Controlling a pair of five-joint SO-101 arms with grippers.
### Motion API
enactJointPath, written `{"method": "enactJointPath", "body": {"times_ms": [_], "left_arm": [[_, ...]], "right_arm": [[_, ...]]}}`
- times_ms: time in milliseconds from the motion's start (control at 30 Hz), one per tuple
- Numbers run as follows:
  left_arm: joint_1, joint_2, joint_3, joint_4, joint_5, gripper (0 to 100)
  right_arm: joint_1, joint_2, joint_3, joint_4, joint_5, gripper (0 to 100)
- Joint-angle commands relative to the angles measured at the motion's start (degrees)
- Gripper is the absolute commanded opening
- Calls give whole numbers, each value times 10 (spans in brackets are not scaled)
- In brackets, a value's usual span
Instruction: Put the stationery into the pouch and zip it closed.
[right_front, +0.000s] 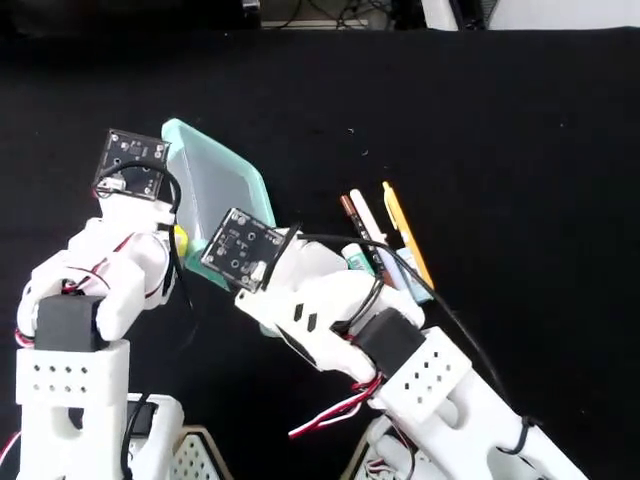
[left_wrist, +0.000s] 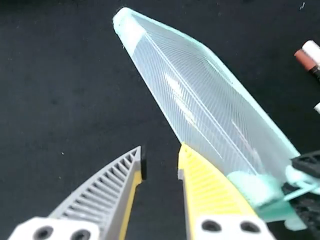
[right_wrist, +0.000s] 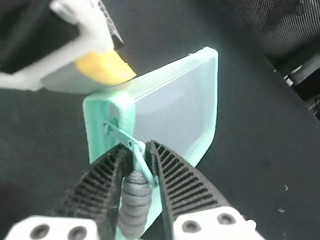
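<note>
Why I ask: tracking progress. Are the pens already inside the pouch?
No, in the high view the pens lie on the black table beside the pouch, outside it.

Black table cover (right_front: 520, 150); cables (right_front: 320, 12) beyond far edge; dark mesh surface (right_wrist: 280, 20) behind.

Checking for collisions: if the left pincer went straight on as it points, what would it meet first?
Probably the pouch, whose edge slants across just ahead of the open left pincer; depth is unclear, so it could slip underneath.
</note>
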Motion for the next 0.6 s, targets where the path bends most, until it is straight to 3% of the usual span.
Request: {"method": "enactJointPath", "body": {"times_ms": [0, 333, 567], "left_arm": [[13, -5, -17, -7, 21, 139], [14, -5, -100, 93, -18, 139], [11, -6, -110, 104, -18, 199]], "right_arm": [[-4, -7, -5, -25, -30, 11], [12, -7, -4, -25, -31, 11], [33, -7, -4, -25, -32, 11]]}}
